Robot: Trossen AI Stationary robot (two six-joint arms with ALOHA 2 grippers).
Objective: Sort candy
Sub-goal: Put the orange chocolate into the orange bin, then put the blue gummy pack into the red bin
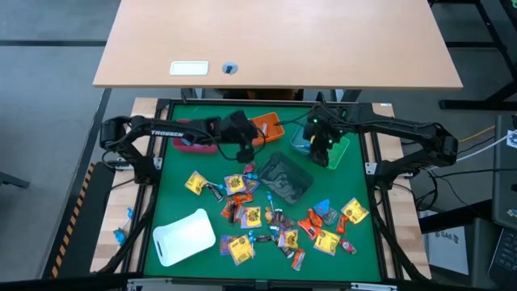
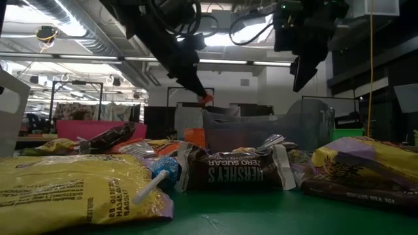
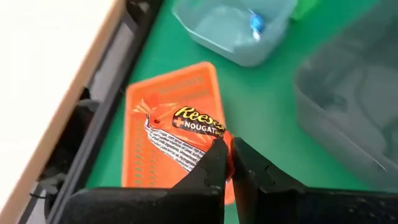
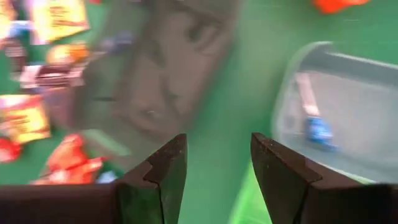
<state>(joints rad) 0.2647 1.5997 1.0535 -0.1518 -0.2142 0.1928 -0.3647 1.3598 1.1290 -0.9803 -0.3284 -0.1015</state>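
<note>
Left pincer (image 3: 229, 163), clamped on a Reese's (image 3: 180, 134), hangs over the orange bin (image 3: 168, 93), probably ready to drop it; right pincer (image 4: 217, 171) gapes empty.

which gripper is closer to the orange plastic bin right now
Left. The left gripper hangs just above the orange plastic bin, jaws shut on an orange Reese's candy packet. The right gripper is off to the side, over the pale blue bin, jaws open.

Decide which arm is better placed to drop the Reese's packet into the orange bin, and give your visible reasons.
The left arm. Its left gripper is shut on the orange Reese's packet, held directly above the orange bin. The right gripper is open and empty over the clear bin, away from the orange one.
</note>
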